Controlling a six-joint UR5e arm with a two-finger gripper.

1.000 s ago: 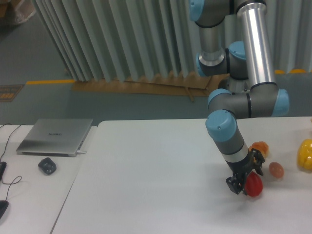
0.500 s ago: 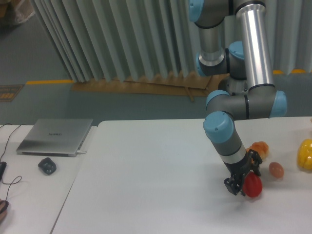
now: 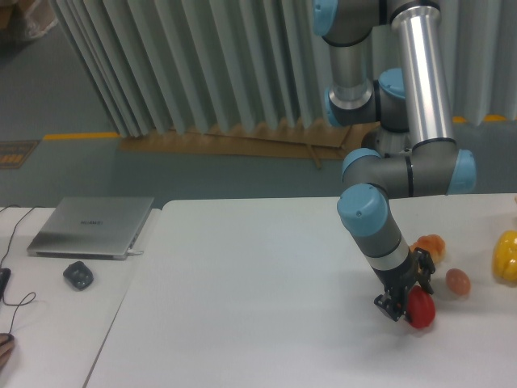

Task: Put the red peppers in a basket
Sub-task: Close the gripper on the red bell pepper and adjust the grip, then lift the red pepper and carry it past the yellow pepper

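The pepper [image 3: 419, 308] is clamped in the gripper [image 3: 406, 301] low over the table [image 3: 242, 307], just left of the small orange item [image 3: 458, 280], and no basket is seen toward which it could be carried.

white table [image 3: 258, 283] — red pepper [image 3: 420, 308], yellow pepper [image 3: 506, 255]

Even, soft overhead light; the white surface [image 3: 266, 275] looks washed out, shadows are faint, and the whole picture is slightly blurred.
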